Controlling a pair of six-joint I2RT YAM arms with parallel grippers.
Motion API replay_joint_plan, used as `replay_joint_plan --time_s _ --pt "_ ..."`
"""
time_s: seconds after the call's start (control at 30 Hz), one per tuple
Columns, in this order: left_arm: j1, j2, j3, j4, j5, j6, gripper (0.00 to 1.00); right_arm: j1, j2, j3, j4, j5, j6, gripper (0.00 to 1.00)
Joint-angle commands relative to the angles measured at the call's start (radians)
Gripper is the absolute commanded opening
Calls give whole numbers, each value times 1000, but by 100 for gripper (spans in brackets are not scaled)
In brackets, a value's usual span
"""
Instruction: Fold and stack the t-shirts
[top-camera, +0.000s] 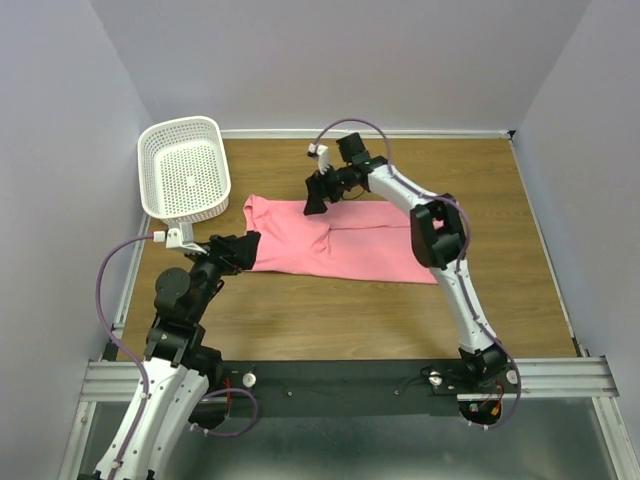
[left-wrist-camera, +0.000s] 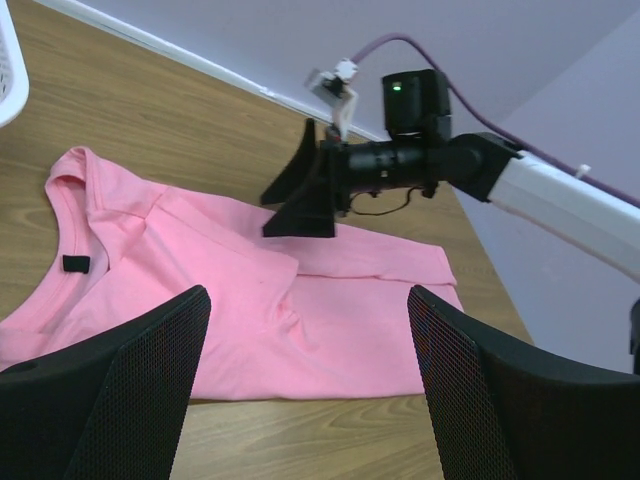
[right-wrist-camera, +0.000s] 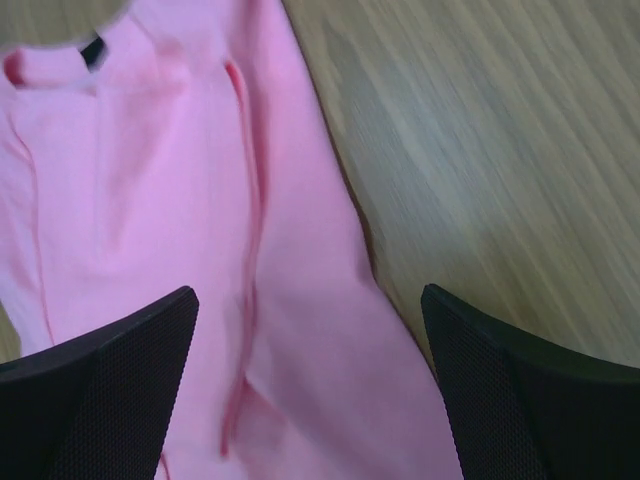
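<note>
A salmon-pink t-shirt (top-camera: 340, 240) lies partly folded and flat on the wooden table, its neck with a small dark label (left-wrist-camera: 75, 263) at the left end. My left gripper (top-camera: 245, 250) is open and empty high above the table; in the left wrist view the shirt (left-wrist-camera: 300, 310) lies beyond the open fingers (left-wrist-camera: 140, 380). My right gripper (top-camera: 318, 195) is open and empty just above the shirt's far edge. In the right wrist view the shirt (right-wrist-camera: 200, 250) fills the space between the fingers (right-wrist-camera: 520, 400).
A white perforated basket (top-camera: 185, 168) stands at the far left, hanging partly over the table's (top-camera: 380, 320) edge. White walls enclose the table at the back and sides. A metal rail (top-camera: 350, 375) runs along the near edge.
</note>
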Motion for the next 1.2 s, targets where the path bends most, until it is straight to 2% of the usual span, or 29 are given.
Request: replay_joint_plan --time_s 0.0,0.13,0.23,0.37,0.47,0.67,0.7,0.77,0.8,0.83,1.0,1.17 --pt "2 -49 8 -11 22 10 88 44 113 113 81 118 195 100" --pt "4 -50 7 -11 14 14 88 72 171 144 90 80 222 100" --pt "2 -30 9 -5 17 19 88 85 194 132 90 39 227 95" --pt "2 -17 4 8 23 20 88 104 199 98 90 -9 227 79" --pt "2 -23 3 10 25 19 88 110 209 118 89 -9 248 59" --pt "2 -49 -2 4 25 14 88 110 226 162 89 61 256 38" --pt "2 -50 0 4 25 13 88 108 225 165 89 98 258 29" --pt "2 -52 -2 4 26 11 88 102 220 171 90 141 294 17" --pt "2 -52 0 2 28 11 88 98 217 177 95 159 304 7" --pt "2 -52 0 2 29 11 88 84 219 194 96 196 311 2" --pt "2 -50 1 1 36 10 88 10 211 202 139 322 408 0" --pt "2 -35 -3 8 39 -3 88 -114 150 118 202 436 459 1"
